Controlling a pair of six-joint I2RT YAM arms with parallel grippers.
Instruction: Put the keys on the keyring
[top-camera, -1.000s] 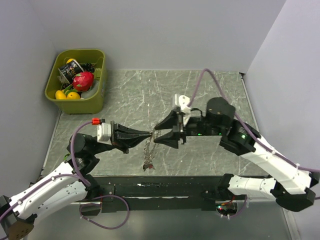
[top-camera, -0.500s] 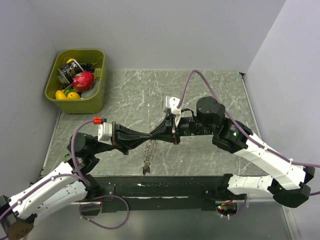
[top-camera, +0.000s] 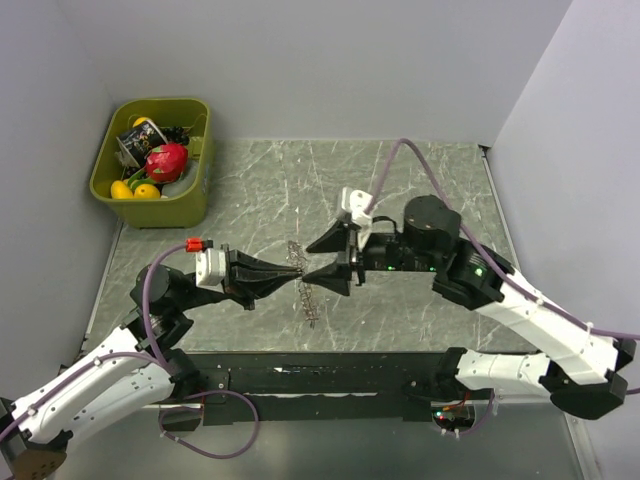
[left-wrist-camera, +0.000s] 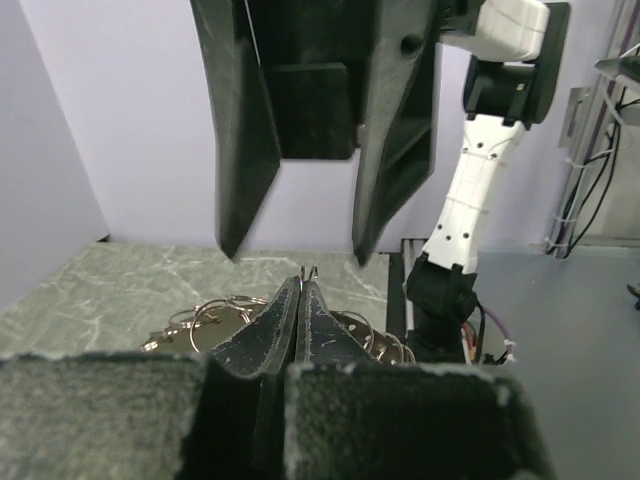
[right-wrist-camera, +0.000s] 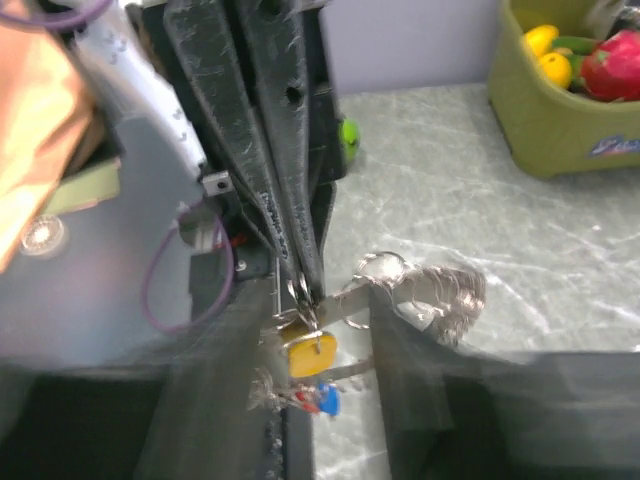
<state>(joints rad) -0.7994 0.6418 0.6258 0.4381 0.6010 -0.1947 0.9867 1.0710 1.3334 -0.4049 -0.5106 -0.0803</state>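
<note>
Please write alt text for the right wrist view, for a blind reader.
The left arm's black tool, shut, pinches the keyring over the marble table, and a yellow-headed key hangs just below. A green bin of fruit stands at upper right.

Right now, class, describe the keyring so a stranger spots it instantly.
Start at the middle of the marble table. Pinched there in the left fingers is the keyring: a tangle of thin rings and keys, silvery against those black fingers.

Count: tools 2, left tool (top-camera: 298, 271) and right tool (top-camera: 307, 266); keyring (right-wrist-camera: 432, 286) 1; green bin (top-camera: 152, 210) 1; counter (top-camera: 420, 170) 1; keys (right-wrist-camera: 310, 356) too blurred to count.
</note>
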